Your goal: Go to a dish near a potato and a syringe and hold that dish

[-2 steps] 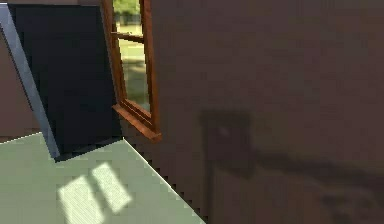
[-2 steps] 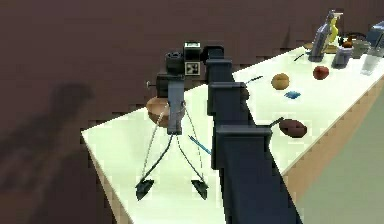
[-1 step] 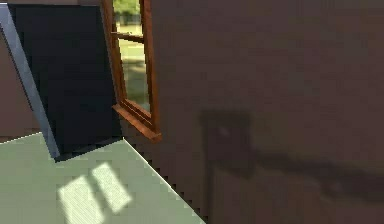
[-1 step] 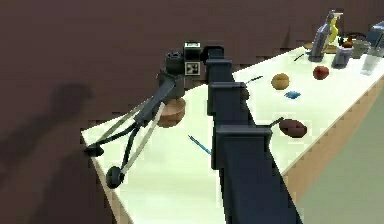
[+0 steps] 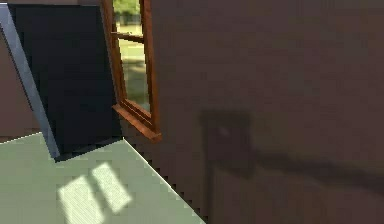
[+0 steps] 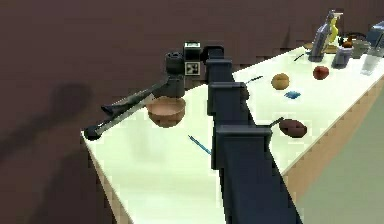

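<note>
The tool (image 6: 100,120), a dark matte body with two thin fingers, sits at a round brown dish (image 6: 167,112) on the smooth cream surface (image 6: 150,175); I cannot tell whether it holds anything. A thin blue stick (image 6: 200,145) lies near the dish, and a rounded tan lump (image 6: 281,81) farther along.

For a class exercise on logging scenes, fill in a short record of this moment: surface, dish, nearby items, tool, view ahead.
surface: pale tabletop
dish: brown bowl, standing on the tabletop
near dish: thin blue item; brown lump
tool: tool at the bowl; cannot tell whether it holds anything
ahead: brown wall, wooden window
</note>
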Available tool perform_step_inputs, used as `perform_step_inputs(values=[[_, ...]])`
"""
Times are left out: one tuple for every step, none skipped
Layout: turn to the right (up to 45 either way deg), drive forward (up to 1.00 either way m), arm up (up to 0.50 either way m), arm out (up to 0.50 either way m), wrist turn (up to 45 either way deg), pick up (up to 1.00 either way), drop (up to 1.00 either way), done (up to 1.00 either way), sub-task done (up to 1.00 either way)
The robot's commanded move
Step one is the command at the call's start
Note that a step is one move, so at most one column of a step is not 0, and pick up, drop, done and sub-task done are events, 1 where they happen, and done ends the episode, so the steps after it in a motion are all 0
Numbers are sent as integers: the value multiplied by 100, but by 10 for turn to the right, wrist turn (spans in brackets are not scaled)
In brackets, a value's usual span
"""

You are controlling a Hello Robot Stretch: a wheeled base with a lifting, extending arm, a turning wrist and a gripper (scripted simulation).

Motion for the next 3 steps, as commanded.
perform_step_inputs(values=[[0,0,0,0,450,0,0,0,0],[0,0,0,0,300,0,0,0,0],[0,0,-12,0,0,0,0,0,0]])
